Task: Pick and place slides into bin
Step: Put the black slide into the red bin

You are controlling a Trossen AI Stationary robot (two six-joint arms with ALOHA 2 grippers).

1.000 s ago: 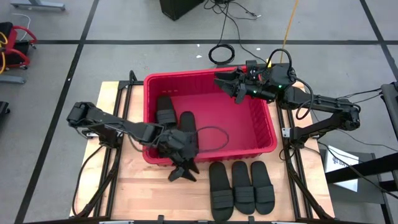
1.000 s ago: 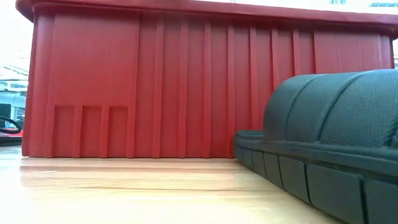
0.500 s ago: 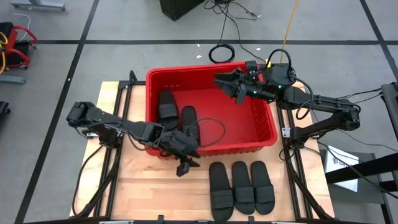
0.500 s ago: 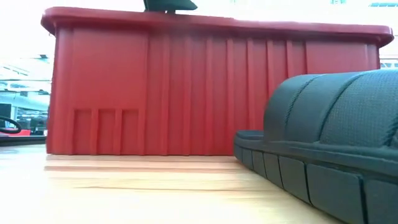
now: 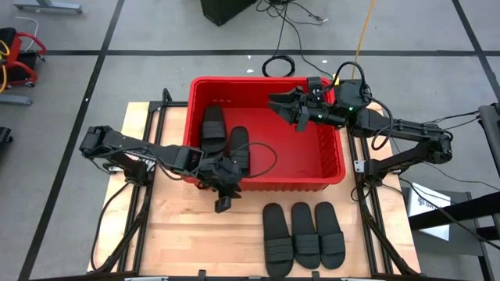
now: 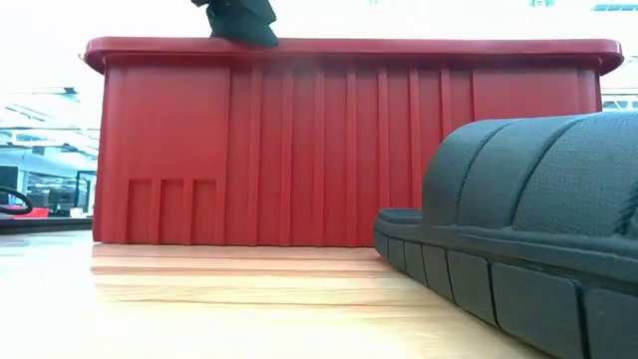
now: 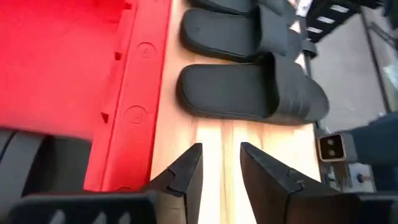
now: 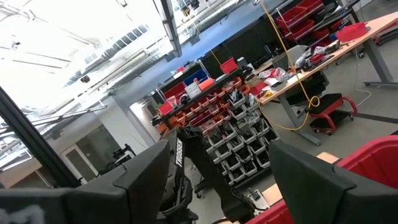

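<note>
The red bin (image 5: 328,168) stands on the wooden table, and its near wall fills the low view (image 6: 349,150). Two black slides (image 5: 212,125) (image 5: 237,148) lie inside the bin at its left. Three more slides (image 5: 305,228) lie side by side on the table in front of the bin; they also show in the left wrist view (image 7: 249,93). My left gripper (image 5: 222,203) (image 7: 221,146) is open and empty, just outside the bin's near wall, at about the height of its rim. My right gripper (image 5: 283,109) (image 8: 224,149) is open and empty above the bin's far right part.
One slide's strap and sole (image 6: 518,229) fill the low view's right foreground. Bare wood (image 5: 187,234) lies at the table's near left. Cables (image 5: 279,66) lie on the floor beyond the table's far edge. The right wrist view shows the room's shelves and a corner of the bin.
The bin has slid toward the table's far edge and a little to the right, carrying its two slides. My left gripper has moved toward the far edge along with the bin's near wall. The three slides on the table have stayed put.
</note>
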